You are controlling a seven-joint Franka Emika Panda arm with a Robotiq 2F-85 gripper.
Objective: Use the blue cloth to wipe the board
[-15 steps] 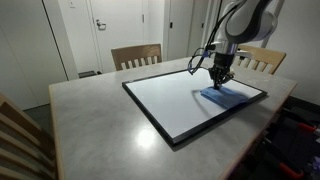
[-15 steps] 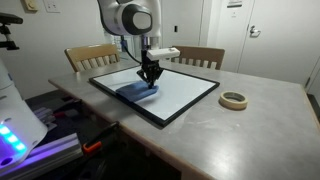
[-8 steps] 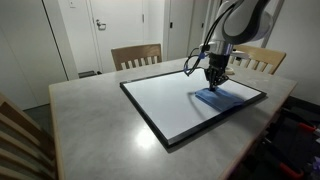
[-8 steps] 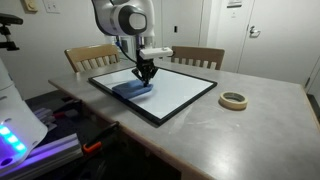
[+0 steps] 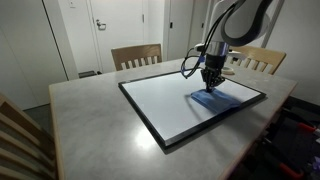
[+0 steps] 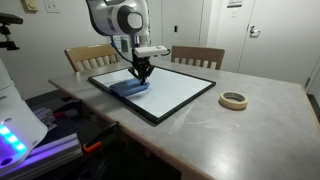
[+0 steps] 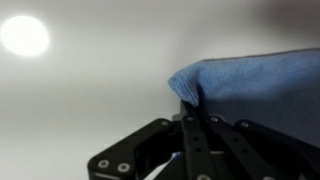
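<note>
The board (image 5: 160, 95) is a white rectangle with a thin black frame, flat on the grey table; it also shows in an exterior view (image 6: 185, 90). The blue cloth (image 5: 218, 100) lies rumpled on the board's surface, also seen in an exterior view (image 6: 128, 87) and in the wrist view (image 7: 255, 85). My gripper (image 5: 211, 85) points straight down onto the cloth, also in an exterior view (image 6: 141, 73). In the wrist view my gripper (image 7: 193, 112) has its fingers closed together on the cloth's edge, gripping it.
A roll of tape (image 6: 234, 100) lies on the grey table beside the board. Wooden chairs (image 5: 136, 55) (image 6: 197, 56) stand at the table's far side. Another chair back (image 5: 20, 140) is at the near corner. Doors and walls stand behind.
My gripper has slid the blue cloth along the board, leftward in both exterior views, over the last second.
</note>
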